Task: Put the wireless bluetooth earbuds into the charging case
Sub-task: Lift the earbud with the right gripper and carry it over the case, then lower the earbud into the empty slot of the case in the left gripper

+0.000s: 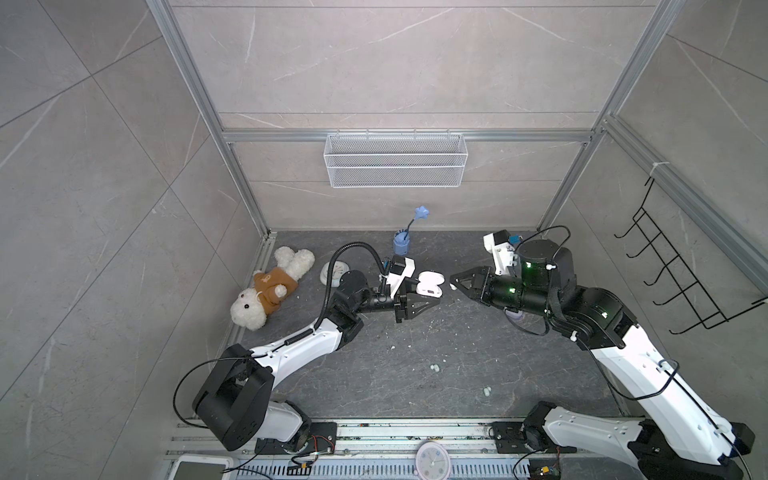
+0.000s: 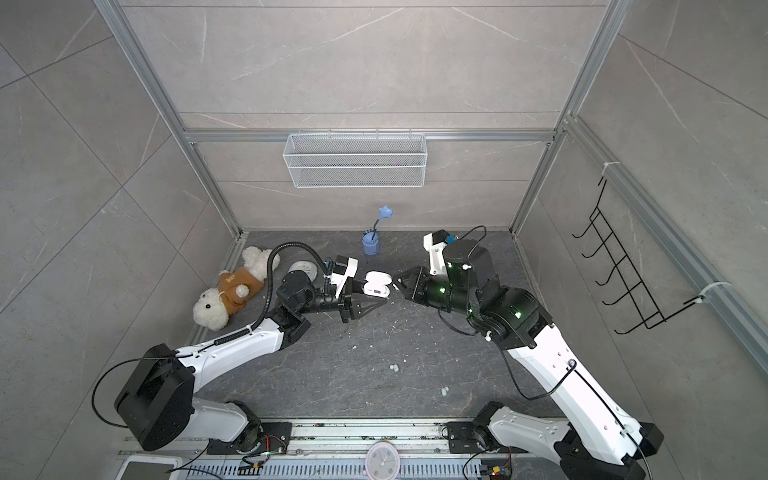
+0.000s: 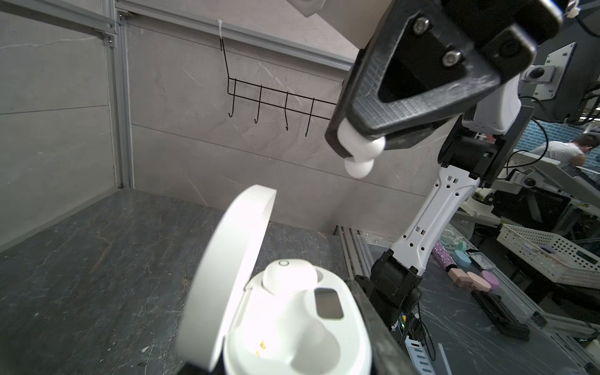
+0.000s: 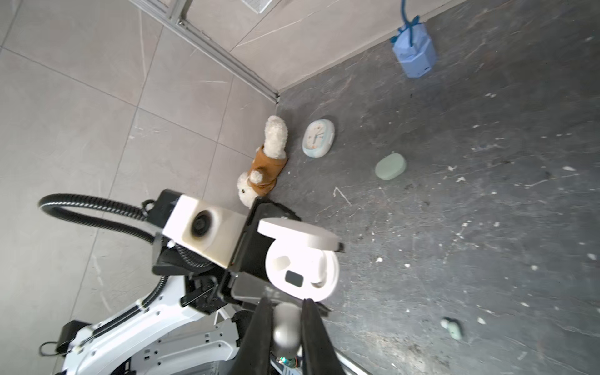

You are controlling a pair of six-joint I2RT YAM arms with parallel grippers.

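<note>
Right fingers [image 1: 456, 281]: clamped on a white earbud [image 3: 358, 152], with one lobe pinched and the other poking out past my tips.
Left fingers [image 1: 430, 297]: closed around the white charging case [image 1: 430, 284], lid open.
Case contents: a second white earbud [image 3: 289, 276] sits in one socket. The empty socket [image 3: 311, 344] lies across the small screen from it.
Bearing: in both top views the case is at 9 o'clock from my right tips, near but apart.
Axis: the bud's length runs on from my fingers.
Next, I judge: my right arm closes in, free lobe first.

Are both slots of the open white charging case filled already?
No: the left wrist view shows one white earbud seated in the charging case, the other slot empty.
</note>
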